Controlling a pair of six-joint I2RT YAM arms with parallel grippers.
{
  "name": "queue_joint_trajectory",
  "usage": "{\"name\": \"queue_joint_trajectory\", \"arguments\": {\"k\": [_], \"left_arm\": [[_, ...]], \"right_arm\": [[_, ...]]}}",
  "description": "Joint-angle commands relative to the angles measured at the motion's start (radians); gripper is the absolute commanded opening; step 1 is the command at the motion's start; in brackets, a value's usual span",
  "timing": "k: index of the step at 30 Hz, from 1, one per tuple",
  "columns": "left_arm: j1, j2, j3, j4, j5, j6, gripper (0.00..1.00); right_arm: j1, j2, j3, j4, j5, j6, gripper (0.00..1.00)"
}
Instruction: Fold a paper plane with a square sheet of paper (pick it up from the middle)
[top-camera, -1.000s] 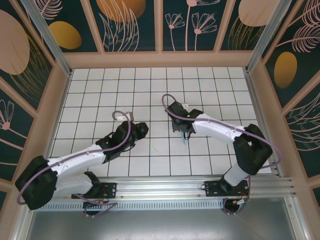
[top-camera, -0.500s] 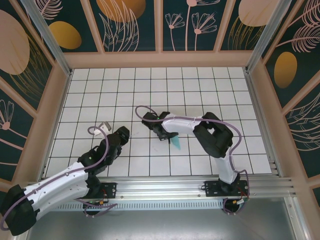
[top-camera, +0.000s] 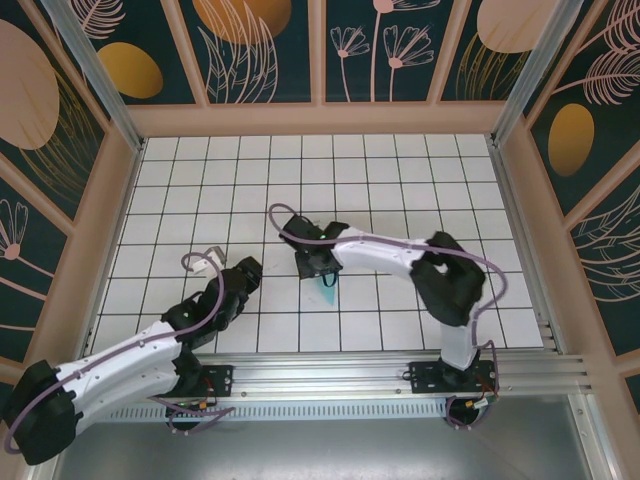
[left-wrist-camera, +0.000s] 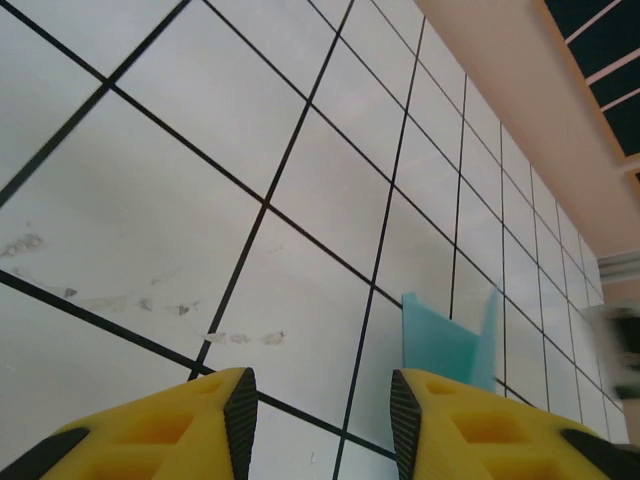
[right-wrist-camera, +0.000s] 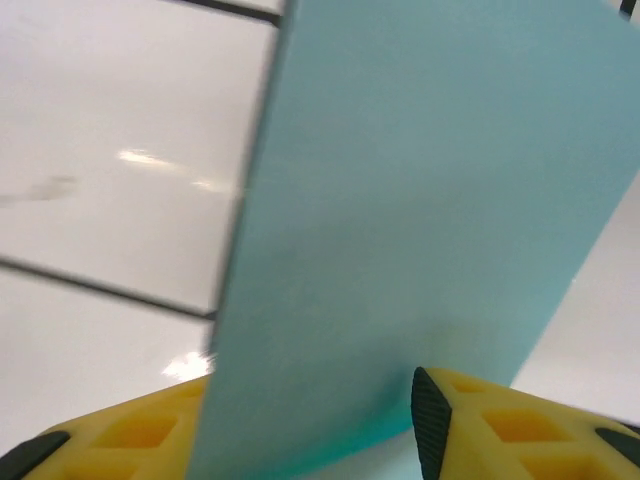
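The right tool (top-camera: 318, 268) hangs just over the plane (top-camera: 327, 292). Its yellow fingers (right-wrist-camera: 520, 430) stand apart, with the turquoise paper rising between them and not pinched. The left tool (top-camera: 247, 272) sits left of the plane, near but clear of it, with its jaws parted on nothing and aimed that way. Seen from there, the plane shows two folded flaps sticking up. It is about mid-tabletop (top-camera: 200, 180), a little toward the near side. The surface is glossy white tile ruled with black grid lines. A few faint scuffs (left-wrist-camera: 30, 245) mark the tiles left of the plane. Past the plane and to either side stand dark teal panels (top-camera: 380, 50) painted with peach and gold leaves and flowers, set in pale peach frames. Aluminium posts (top-camera: 95, 75) rise at the far corners. On the near side of the plane, an aluminium rail (top-camera: 330, 375) carries both arm bases.
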Motion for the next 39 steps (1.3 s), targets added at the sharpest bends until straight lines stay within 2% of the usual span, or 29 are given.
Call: {"name": "queue_joint_trajectory", "arguments": {"k": [1,5,7,8,12,14,17,24,39], "left_arm": [[0.004,0.071,0.030,0.077,0.066,0.026,0.45],[0.004,0.200,0.099,0.097,0.141,0.051,0.47],[0.004,0.261,0.132,0.097,0.171,0.056,0.47],[0.004,0.290,0.147,0.097,0.186,0.056,0.47],[0.004,0.367,0.190,0.092,0.218,0.047,0.47],[0.004,0.385,0.197,0.094,0.228,0.041,0.48],[0.005,0.411,0.213,0.086,0.247,0.038,0.48],[0.006,0.451,0.225,0.090,0.286,0.032,0.49],[0.005,0.552,0.291,0.082,0.345,0.052,0.50]], "right_arm": [[-0.068,-0.193,-0.110,0.187,-0.204,-0.005,0.54],[-0.193,-0.335,-0.290,0.336,-0.407,0.004,0.55],[-0.236,-0.369,-0.342,0.365,-0.457,0.007,0.52],[-0.249,-0.377,-0.359,0.371,-0.469,0.006,0.49],[-0.277,-0.376,-0.408,0.430,-0.568,0.010,0.24],[-0.277,-0.358,-0.435,0.492,-0.629,0.024,0.20],[-0.278,-0.308,-0.444,0.498,-0.608,0.039,0.13],[-0.292,-0.220,-0.480,0.549,-0.631,0.038,0.11],[-0.362,-0.149,-0.572,0.619,-0.638,0.036,0.11]]}}
